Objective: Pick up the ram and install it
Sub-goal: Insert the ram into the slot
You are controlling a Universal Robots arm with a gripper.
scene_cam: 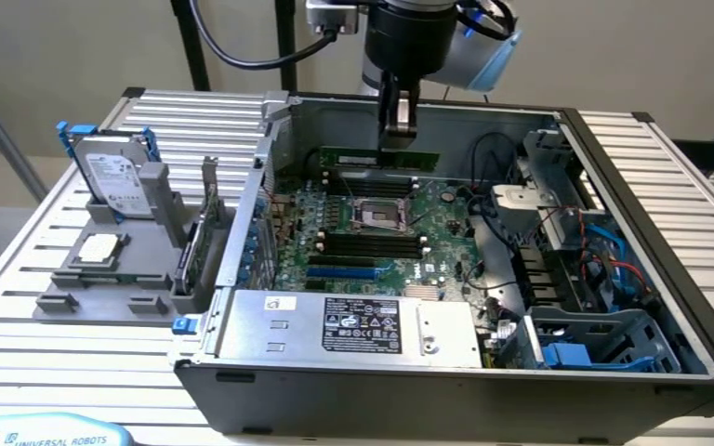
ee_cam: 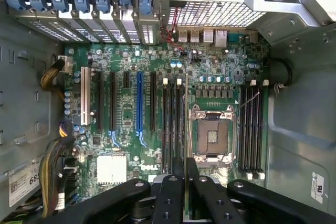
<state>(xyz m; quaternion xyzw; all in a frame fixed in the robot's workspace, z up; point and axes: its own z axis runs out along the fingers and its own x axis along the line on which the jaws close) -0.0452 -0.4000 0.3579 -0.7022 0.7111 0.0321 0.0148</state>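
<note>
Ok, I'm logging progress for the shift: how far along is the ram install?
Done: the ram is picked up, clamped in the gripper.
In hand: it hangs edge-down over the motherboard inside the open computer case, near the CPU socket.
Left: seating it. The black memory slots look empty, and the stick touches none of them.

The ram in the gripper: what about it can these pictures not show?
Exterior view: the gripper covers part of the ram; its chips are too small.
Wrist view: the ram is edge-on between the fingers; its faces are hidden.
</note>
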